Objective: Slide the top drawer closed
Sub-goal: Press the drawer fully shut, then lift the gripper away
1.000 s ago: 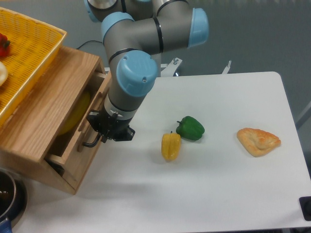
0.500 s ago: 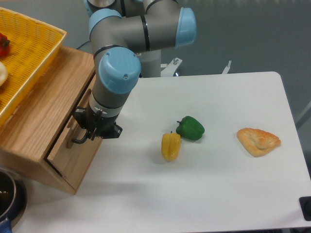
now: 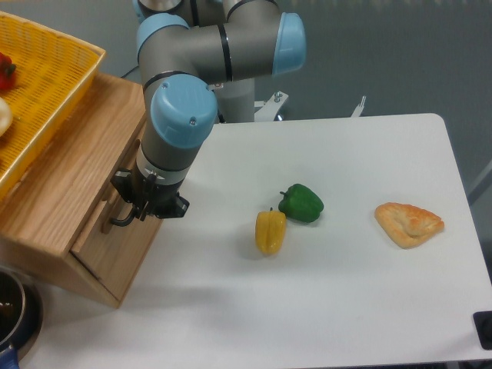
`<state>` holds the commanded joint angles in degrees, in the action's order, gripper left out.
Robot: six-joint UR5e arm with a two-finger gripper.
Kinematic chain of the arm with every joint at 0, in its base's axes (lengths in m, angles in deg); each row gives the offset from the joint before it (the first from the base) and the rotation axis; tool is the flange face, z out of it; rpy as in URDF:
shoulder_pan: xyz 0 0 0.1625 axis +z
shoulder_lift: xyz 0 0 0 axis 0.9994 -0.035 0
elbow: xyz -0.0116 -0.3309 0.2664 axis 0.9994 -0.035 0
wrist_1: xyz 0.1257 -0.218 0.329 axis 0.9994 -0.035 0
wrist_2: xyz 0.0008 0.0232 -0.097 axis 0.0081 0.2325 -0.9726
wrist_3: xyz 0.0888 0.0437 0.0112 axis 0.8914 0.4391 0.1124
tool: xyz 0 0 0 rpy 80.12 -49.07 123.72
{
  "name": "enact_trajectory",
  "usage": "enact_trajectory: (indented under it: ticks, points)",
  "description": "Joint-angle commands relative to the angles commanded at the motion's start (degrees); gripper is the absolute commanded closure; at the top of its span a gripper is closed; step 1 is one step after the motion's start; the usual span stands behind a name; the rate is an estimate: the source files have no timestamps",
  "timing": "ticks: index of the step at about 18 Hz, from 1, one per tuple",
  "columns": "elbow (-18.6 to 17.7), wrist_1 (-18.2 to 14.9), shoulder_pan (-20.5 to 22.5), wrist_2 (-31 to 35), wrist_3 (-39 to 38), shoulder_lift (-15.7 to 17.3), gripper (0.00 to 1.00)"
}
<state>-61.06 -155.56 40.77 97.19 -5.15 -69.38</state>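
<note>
In the fixed camera's view, the top drawer (image 3: 115, 219) at the left of the frame has gone in since the earlier pictures. A second ago it stood well out of the wooden cabinet (image 3: 65, 196), with its open cavity and something yellow inside showing. Half a second ago only a narrow gap remained. Now its front panel sits nearly flush with the cabinet face, and the inside is hidden. The arm has shifted toward the left of the frame along with it.

The drawer is light oak in colour, wide and shallow, and runs diagonally from upper right to lower left along the cabinet's front. Its thin black bar handle (image 3: 119, 221) curves out from the panel at the left centre of the frame.

The gripper (image 3: 146, 204) is right at that handle, its dark fingers on or around the bar. From this angle I cannot tell whether they are pinching it or only pressing against it.

A yellow basket (image 3: 46, 84) sits on the cabinet in the upper left. On the white table (image 3: 346, 292), a yellow pepper (image 3: 270, 231) lies just beside a green pepper (image 3: 300, 203) at centre. A pastry (image 3: 409, 224) lies well apart at the right.
</note>
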Motion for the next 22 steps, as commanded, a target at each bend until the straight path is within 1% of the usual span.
enact_trajectory:
  ticks: [3,4,6,12,13,15,16,17,18,19,20,22]
  points:
    - [-0.18,0.09,-0.7,0.09,0.0,0.0,0.85]
    - [-0.44,0.7,-0.88,0.0,-0.44,0.52,0.85]
    - [-0.7,0.88,-1.32,-0.17,-1.23,0.62,0.85]
    - [-0.7,0.88,-1.41,-0.18,-1.06,0.62,0.84]
    - [-0.7,1.49,-1.06,-0.09,-0.97,0.62,0.84]
    - [-0.7,3.33,-0.53,0.35,-0.79,0.53,0.8]
    - [-0.7,4.3,0.69,0.79,-0.62,0.44,0.76]
    - [-0.62,5.61,2.18,1.4,-0.09,0.44,0.66]
    - [-0.53,6.32,3.41,2.19,1.91,0.44,0.41]
    - [-0.35,6.76,4.99,3.07,4.98,0.35,0.0]
    - [-0.27,7.12,6.49,4.03,8.49,0.18,0.0]
    - [-0.09,9.04,9.74,5.36,13.6,0.0,0.0]
